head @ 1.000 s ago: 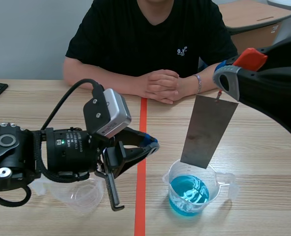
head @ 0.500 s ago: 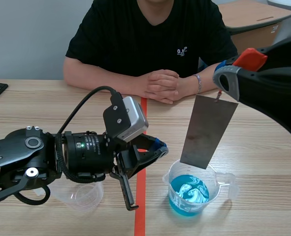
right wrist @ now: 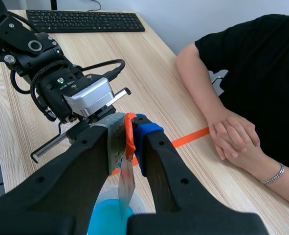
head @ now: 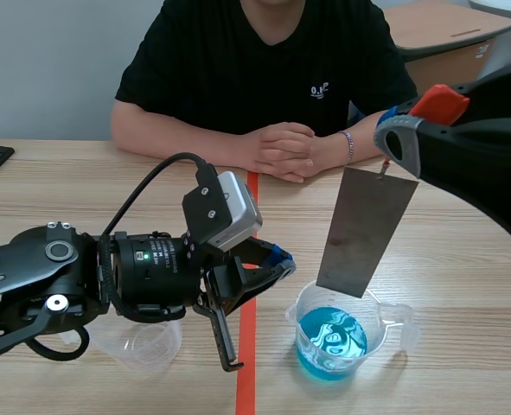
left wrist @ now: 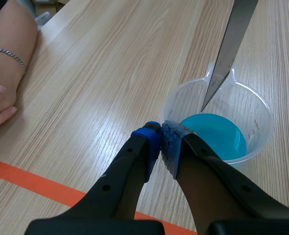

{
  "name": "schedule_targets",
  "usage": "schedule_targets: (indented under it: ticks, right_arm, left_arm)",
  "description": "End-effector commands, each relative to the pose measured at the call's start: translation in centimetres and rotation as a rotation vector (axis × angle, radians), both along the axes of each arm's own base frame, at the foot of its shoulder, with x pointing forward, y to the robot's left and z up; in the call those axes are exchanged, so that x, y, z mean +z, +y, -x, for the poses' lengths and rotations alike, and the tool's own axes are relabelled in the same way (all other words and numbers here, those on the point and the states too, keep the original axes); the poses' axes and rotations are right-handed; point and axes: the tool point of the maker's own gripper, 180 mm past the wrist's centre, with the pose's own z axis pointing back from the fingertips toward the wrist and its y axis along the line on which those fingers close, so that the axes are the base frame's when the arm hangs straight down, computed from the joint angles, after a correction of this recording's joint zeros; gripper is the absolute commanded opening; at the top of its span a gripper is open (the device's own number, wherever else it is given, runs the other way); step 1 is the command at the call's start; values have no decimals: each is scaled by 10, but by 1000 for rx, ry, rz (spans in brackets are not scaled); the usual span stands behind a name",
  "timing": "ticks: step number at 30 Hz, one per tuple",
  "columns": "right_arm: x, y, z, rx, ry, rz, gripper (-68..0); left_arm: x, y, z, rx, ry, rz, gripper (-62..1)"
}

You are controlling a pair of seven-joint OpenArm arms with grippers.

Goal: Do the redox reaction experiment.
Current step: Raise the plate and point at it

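With your right gripper [right wrist: 129,134] clamped on the plate [head: 365,232], lower it straight into the beaker [left wrist: 176,105]; your left gripper [left wrist: 161,139] is closed, empty.

My plate [head: 365,232] hangs right over the beaker [head: 333,333], my left gripper [head: 271,258] sits just left of it, cup [head: 143,344] farther left.

Bright, even indoor light lies across the counter [head: 463,259], with no harsh edges anywhere. There's only a faint, soft shadow beside the beaker [head: 393,313]. White glints swirl on the blue liquid [head: 330,339] in the scene view. In the left wrist view, the metal plate [left wrist: 236,34] shows a pale sheen.
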Motion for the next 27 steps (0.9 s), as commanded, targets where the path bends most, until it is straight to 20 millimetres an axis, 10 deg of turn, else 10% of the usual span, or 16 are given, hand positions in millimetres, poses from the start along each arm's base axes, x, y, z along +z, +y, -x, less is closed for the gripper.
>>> schedule_targets:
  ticks: [1, 27]
  right_arm:
    - [9, 4, 3, 23, -25, -15, -658]
    - [9, 4, 3, 23, -25, -15, -658]
  left_arm:
    - [11, -6, -2, -4, -15, 37, -567]
    - [20, 19, 0, 10, 0, 33, -567]
